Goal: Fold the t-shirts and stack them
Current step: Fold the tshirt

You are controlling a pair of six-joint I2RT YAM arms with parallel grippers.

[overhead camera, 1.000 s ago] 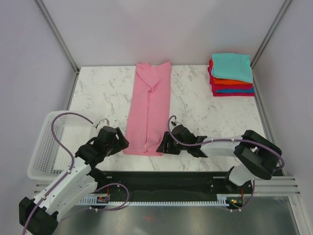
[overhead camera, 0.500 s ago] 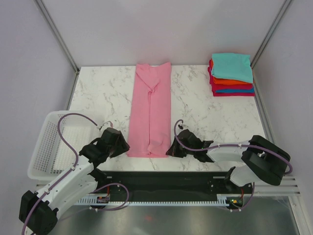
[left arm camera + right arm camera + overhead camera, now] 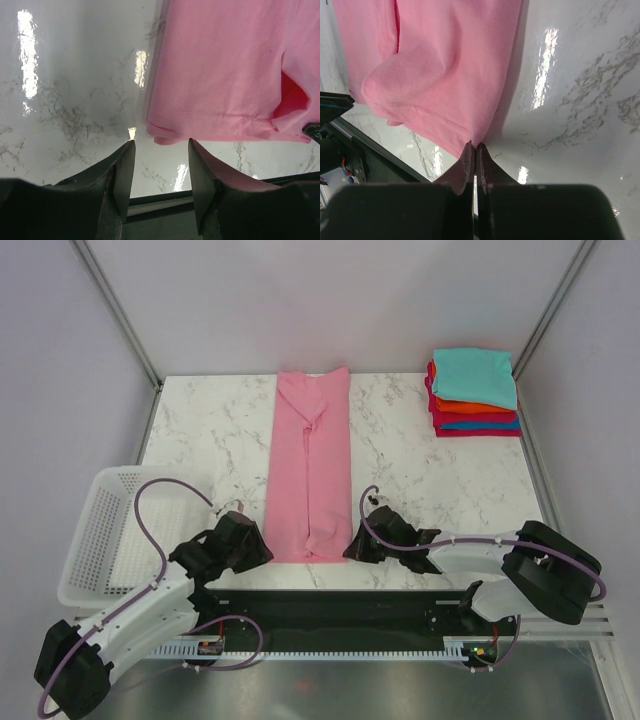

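Note:
A pink t-shirt [image 3: 310,470], folded lengthwise into a long strip, lies down the middle of the marble table [image 3: 430,480]. My right gripper [image 3: 352,548] is shut on its near right hem corner [image 3: 479,137], the fingertips pinching the cloth there. My left gripper [image 3: 256,546] is open at the near left hem corner. In the left wrist view that corner [image 3: 165,136] lies just ahead of the gap between the fingers [image 3: 125,170]. A stack of folded t-shirts [image 3: 475,390], teal on top over orange, blue and red, sits at the back right.
A white mesh basket [image 3: 95,530] stands at the table's left near edge, beside the left arm. A black rail [image 3: 330,615] runs along the near edge on the near side of both grippers. Metal frame posts rise at the back corners.
My right gripper has shut on the shirt's near right corner and shifted right, toward the near edge. The left gripper has narrowed and crept toward the near left corner.

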